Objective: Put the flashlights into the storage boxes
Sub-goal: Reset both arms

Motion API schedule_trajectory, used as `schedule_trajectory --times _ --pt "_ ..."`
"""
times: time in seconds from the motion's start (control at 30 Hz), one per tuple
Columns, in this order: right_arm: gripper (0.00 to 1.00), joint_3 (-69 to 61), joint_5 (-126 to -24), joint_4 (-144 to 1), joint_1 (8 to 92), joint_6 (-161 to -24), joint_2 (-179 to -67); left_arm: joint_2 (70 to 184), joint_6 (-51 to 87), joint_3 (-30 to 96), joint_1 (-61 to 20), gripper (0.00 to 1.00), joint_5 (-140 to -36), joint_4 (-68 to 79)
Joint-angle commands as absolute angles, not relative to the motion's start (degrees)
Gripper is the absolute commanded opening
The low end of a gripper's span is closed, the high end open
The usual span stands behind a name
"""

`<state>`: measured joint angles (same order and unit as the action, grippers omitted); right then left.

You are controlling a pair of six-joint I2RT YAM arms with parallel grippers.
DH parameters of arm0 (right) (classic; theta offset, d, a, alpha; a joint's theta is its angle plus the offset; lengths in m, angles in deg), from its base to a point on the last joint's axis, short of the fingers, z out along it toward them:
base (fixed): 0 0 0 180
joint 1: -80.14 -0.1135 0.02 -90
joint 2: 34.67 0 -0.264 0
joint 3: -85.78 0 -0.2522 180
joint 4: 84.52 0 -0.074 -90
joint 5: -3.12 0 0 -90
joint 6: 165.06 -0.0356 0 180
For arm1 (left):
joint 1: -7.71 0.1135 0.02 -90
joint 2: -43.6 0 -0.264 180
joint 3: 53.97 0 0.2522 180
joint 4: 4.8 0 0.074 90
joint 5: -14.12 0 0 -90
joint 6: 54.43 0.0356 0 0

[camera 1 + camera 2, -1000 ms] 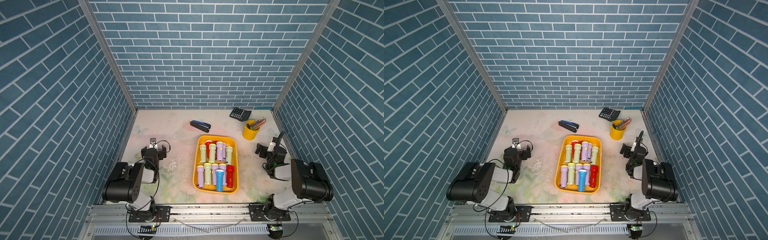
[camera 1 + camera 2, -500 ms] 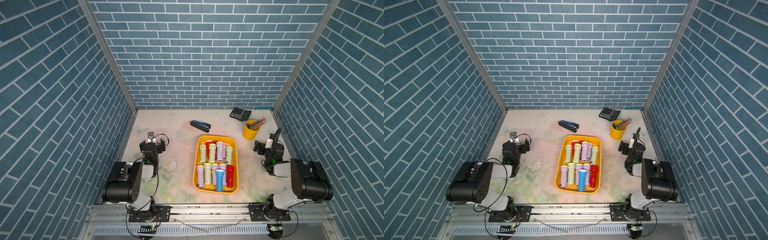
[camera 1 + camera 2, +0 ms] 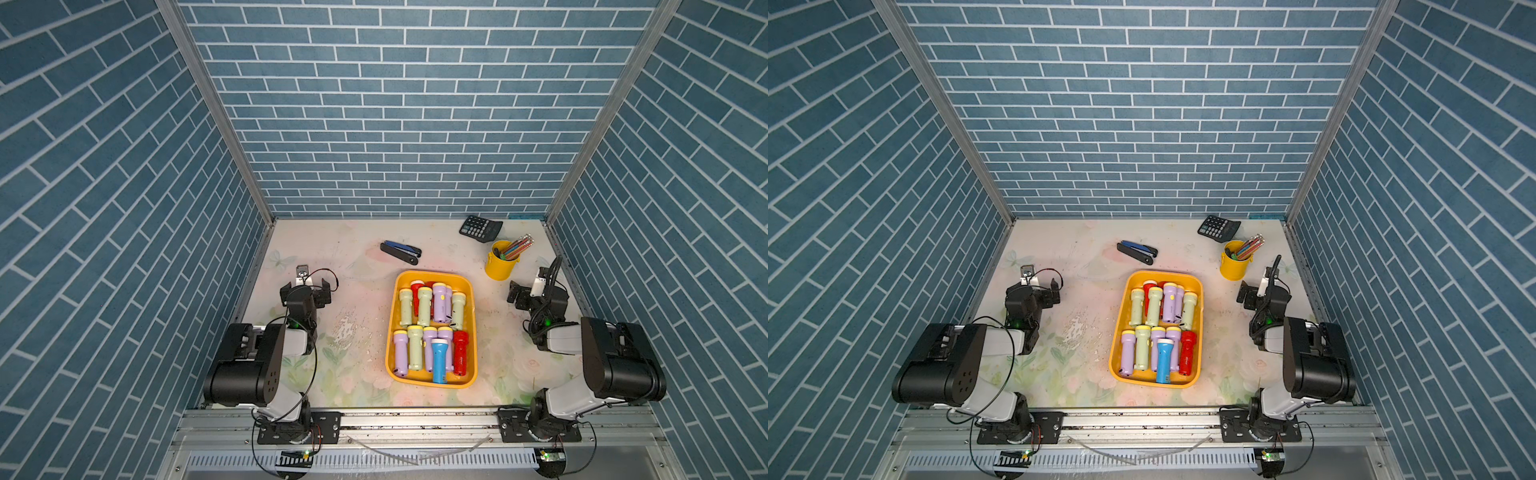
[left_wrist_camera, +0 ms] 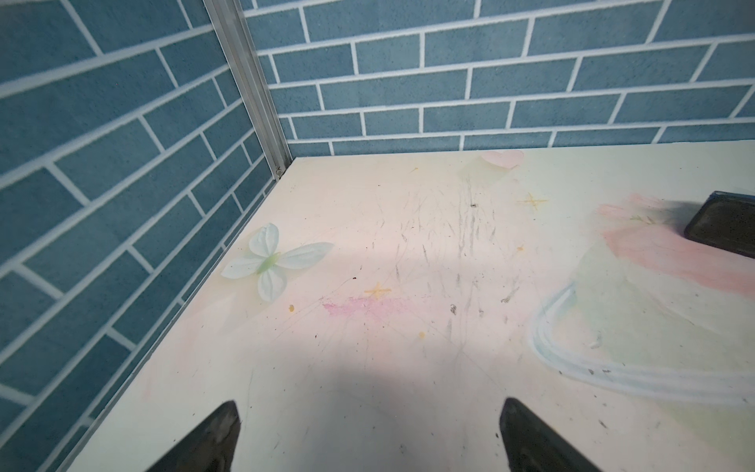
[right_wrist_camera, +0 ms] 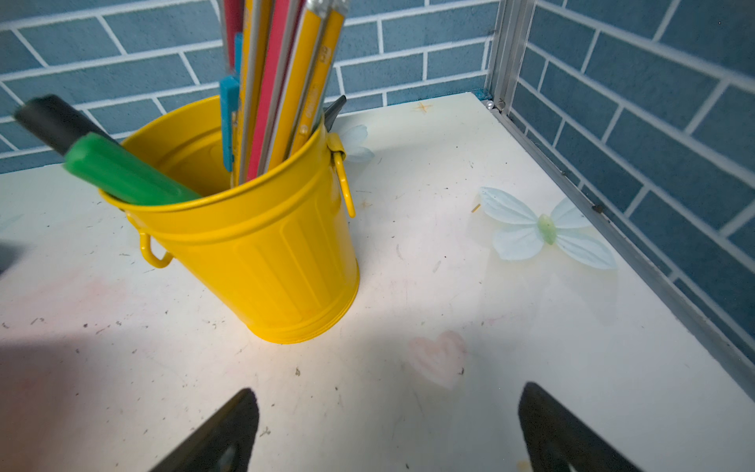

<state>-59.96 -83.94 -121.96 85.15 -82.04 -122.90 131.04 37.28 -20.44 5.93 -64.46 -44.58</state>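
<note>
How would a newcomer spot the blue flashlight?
Find the yellow-orange tray at the table's middle. In its row nearer the robot, the blue flashlight lies between two lilac flashlights. It is the only blue one.

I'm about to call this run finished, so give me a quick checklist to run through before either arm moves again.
1. Left gripper open and empty: ok.
2. Right gripper open and empty: ok.
3. Flashlights all inside the yellow tray: ok.
4. No flashlight seen loose on the table in both top views: ok.
5. Far row is piled up; whether it sits stable: cannot tell.
6. Right gripper near the pencil cup, not touching it: ok.
</note>
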Motion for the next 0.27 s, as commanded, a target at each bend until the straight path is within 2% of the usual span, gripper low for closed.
schedule_trajectory --times 0.0,0.23 --pt "0.99 -58.6 -83.8 -121.6 85.0 -79.1 -122.9 131.1 37.2 -19.6 5.8 1.0 -64.8 -43.6" --pt "0.99 -57.9 -82.2 -120.4 85.0 -78.5 -122.9 131.2 37.8 -21.4 5.8 1.0 -66.1 -47.3"
